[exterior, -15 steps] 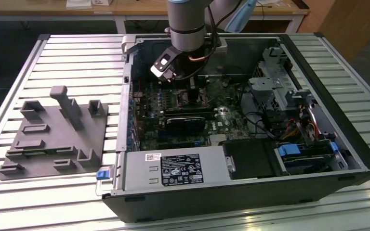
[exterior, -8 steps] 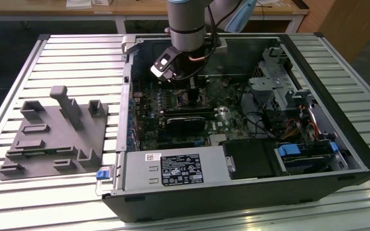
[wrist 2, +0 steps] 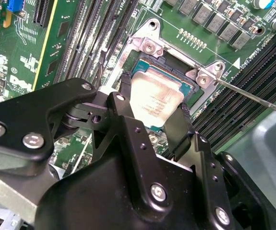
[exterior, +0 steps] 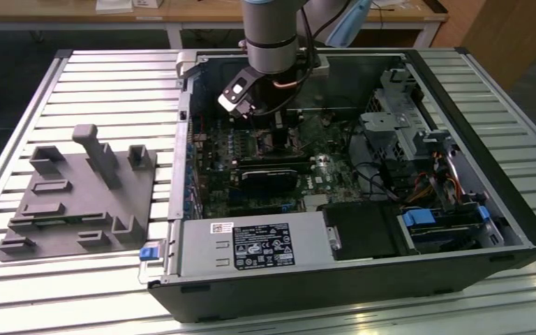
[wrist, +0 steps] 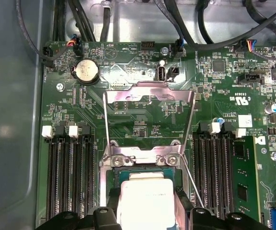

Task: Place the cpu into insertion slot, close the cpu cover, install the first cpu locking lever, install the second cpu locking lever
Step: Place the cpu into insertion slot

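1. The gripper (wrist 2: 153, 117) was clamped on the cpu (wrist 2: 158, 98), its black fingers (wrist 2: 122, 112) pressed against two opposite edges.
2. The cpu hung right over the insertion slot (wrist 2: 152, 67); whether it was seated could not be told.
3. The cpu cover (wrist: 150, 98) lay flipped open beyond the socket, leaving its top free.
4. A thin locking lever (wrist 2: 253, 97) stood unlatched beside the socket's rim, and memory slots (wrist: 68, 177) crowded both sides.
5. In the exterior view the arm reached down into the open computer case (exterior: 343, 286) on the bench (exterior: 109, 84).
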Motion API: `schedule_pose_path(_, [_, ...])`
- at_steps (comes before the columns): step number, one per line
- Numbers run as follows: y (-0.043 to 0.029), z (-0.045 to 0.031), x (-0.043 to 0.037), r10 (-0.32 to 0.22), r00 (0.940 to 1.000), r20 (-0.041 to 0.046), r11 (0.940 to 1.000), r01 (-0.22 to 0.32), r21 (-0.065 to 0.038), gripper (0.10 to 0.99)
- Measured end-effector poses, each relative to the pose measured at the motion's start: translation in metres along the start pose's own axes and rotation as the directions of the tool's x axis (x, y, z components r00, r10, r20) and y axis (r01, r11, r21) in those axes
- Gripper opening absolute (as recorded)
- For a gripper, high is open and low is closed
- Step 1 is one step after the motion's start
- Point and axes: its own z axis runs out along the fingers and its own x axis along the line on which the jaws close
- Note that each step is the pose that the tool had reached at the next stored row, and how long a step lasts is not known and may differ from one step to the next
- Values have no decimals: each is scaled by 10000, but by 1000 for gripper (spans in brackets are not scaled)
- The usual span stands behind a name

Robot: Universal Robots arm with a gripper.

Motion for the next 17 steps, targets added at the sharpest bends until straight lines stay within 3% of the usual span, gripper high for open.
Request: schedule_pose_path(17, [-3,13,17,145,9999,19,9999,-145,8,525])
